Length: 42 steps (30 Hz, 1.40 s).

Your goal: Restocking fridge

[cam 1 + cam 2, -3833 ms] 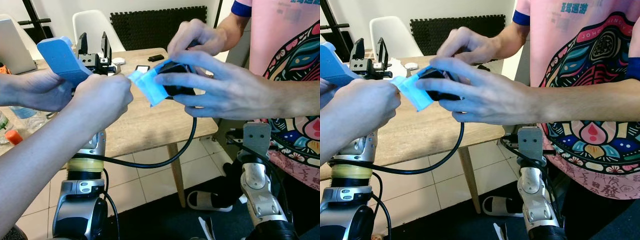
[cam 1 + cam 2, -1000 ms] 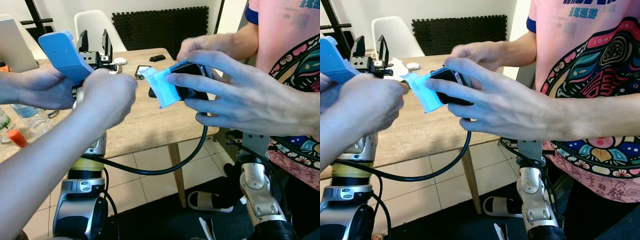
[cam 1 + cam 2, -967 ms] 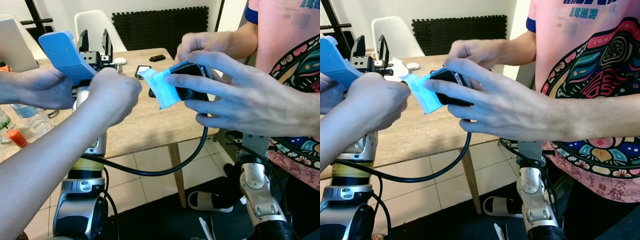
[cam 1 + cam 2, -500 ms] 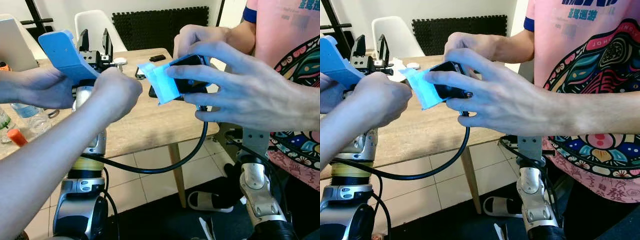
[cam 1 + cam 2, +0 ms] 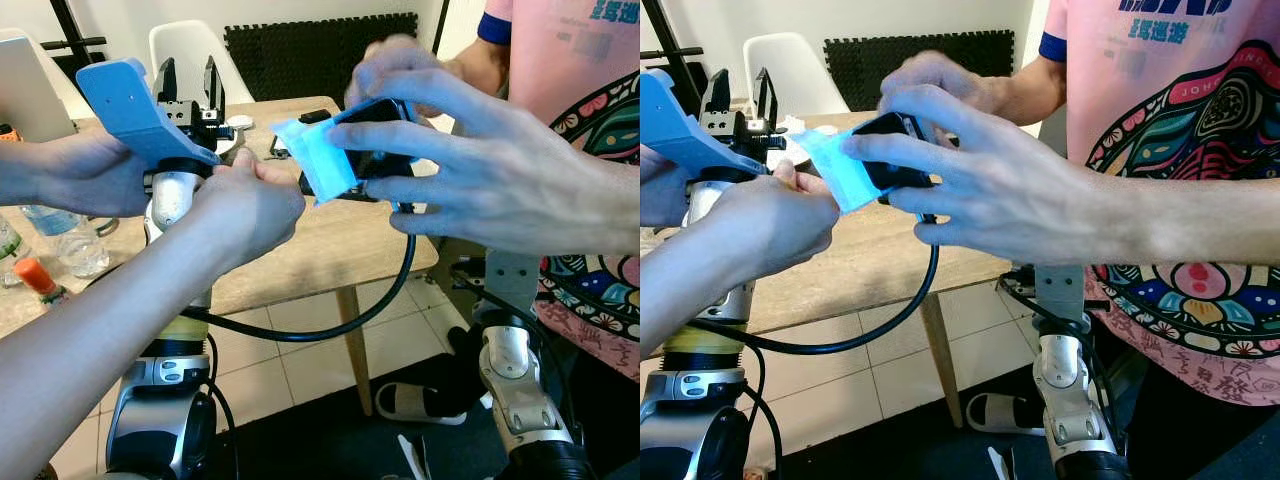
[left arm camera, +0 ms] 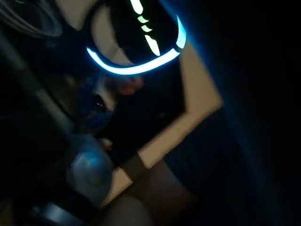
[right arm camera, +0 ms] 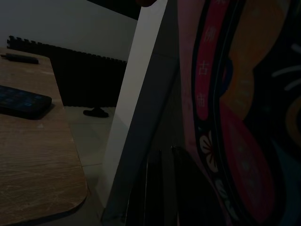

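Left gripper (image 5: 186,82) jaws stand parted, empty, raised over the table (image 5: 300,250) — right gripper state cannot be told — while a person's hand (image 5: 250,205) still holds the blue cloth (image 5: 318,160) as a second ago; restocking not begun, fridge unseen.

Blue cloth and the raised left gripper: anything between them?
In the left eye view, a person's hand reaches up between the left gripper and the blue cloth, its fingertips near the cloth's edge. A blue plastic part sits beside the gripper.
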Available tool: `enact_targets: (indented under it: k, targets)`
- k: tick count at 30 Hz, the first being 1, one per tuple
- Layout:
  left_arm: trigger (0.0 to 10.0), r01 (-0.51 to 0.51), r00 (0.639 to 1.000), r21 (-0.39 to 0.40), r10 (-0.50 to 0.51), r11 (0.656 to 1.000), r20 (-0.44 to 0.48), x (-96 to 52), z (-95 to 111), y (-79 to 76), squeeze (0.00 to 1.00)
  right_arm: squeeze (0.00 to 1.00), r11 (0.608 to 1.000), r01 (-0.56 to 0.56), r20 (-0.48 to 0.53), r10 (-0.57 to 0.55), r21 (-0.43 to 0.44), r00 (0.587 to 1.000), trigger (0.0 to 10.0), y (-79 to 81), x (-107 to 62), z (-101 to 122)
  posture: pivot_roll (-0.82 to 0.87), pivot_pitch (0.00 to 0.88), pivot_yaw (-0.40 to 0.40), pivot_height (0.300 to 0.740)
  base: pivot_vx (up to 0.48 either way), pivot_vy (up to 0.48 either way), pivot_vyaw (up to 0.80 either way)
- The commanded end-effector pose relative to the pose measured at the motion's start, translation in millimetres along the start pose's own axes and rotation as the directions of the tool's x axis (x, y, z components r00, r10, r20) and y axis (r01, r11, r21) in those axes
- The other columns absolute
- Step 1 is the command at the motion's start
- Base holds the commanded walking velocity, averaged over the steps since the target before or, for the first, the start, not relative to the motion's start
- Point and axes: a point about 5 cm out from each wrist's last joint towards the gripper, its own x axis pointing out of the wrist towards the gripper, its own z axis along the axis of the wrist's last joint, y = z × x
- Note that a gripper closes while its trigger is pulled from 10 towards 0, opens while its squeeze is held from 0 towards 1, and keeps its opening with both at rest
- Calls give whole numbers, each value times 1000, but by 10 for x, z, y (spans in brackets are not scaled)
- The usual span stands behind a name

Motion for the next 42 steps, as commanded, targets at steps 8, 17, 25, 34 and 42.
enact_targets:
  k: [8, 17, 25, 34, 42]
  targets:
    - [10000, 10, 1000, 13, -10, 1000, -10, 5, -4, -3, 0, 0, 1000, 6, -22, -6, -4, 1000, 10000, -6, -13, -51, -15, 0, -21, 740, 0, 0, 0]
    - [10000, 6, 1000, 15, -6, 1000, -12, 7, -10, 3, 0, 0, 1000, 7, -22, -7, -3, 1000, 10000, -5, -11, -50, -16, 0, -20, 740, 0, 0, 0]
    - [10000, 6, 1000, 16, -6, 1000, -16, 11, -21, 7, 0, 0, 1000, 9, -19, -9, -1, 1000, 10000, -8, -5, -40, -18, 0, -18, 740, 0, 0, 0]
    - [10000, 5, 1000, 19, -5, 1000, -20, 12, -30, 4, 0, 0, 1000, 11, -16, -11, 0, 1000, 10000, -13, 3, -32, -18, 0, -19, 740, 0, 0, 0]
    - [10000, 3, 1000, 18, -3, 1000, -18, 13, -26, 2, 0, 0, 1000, 10, -17, -10, -3, 1000, 10000, -15, 6, -31, -16, 0, -23, 740, 0, 0, 0]
